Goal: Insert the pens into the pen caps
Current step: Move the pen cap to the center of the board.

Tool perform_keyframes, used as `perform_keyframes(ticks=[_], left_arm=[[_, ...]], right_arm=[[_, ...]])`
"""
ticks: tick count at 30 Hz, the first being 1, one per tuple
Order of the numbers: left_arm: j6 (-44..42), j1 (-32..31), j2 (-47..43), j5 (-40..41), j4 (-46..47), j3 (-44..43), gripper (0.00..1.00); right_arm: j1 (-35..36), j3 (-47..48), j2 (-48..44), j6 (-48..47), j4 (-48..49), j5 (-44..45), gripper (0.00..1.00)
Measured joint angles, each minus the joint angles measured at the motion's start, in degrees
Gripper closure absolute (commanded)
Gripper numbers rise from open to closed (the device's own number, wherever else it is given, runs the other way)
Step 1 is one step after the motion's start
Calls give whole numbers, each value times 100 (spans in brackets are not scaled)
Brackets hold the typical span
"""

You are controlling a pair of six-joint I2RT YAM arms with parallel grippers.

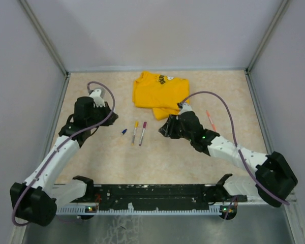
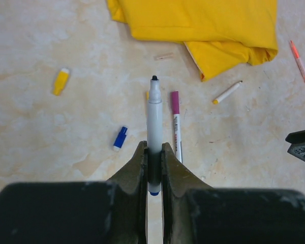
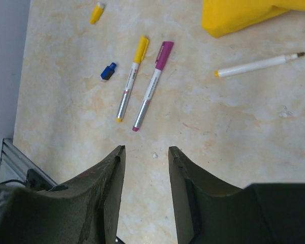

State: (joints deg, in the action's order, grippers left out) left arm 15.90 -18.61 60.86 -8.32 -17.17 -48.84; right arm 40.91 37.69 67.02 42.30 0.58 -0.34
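My left gripper is shut on a white pen with a dark bare tip and a blue rear end, held above the table. A blue cap lies just left of it and a yellow cap farther left. A magenta-capped pen lies beside the held pen. My right gripper is open and empty above the table, just below the yellow-capped pen and the magenta-capped pen. An uncapped white pen lies to its right. The blue cap and yellow cap also show there.
A folded yellow T-shirt lies at the back centre. An orange pen lies right of it. The left gripper and right gripper flank the two capped pens and the blue cap.
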Motion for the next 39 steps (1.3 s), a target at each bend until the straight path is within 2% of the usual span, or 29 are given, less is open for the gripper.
perform_keyframes(ticks=[4, 9, 16, 26, 39], left_arm=[[-37, 546, -201, -205, -107, 146, 100], [-48, 1054, -479, -275, -186, 457, 100], [-50, 1097, -708, 247, -367, 507, 100], [-50, 1099, -839, 682, -450, 507, 100], [-50, 1099, -839, 695, -472, 507, 100]], right_arm=[[319, 511, 616, -192, 0, 120, 59], [787, 1276, 1528, -382, -13, 354, 52], [1416, 2474, 2811, -527, -83, 896, 50], [1679, 4380, 4695, -348, -636, 1451, 50], [1945, 6120, 5967, -179, -1751, 2229, 51]])
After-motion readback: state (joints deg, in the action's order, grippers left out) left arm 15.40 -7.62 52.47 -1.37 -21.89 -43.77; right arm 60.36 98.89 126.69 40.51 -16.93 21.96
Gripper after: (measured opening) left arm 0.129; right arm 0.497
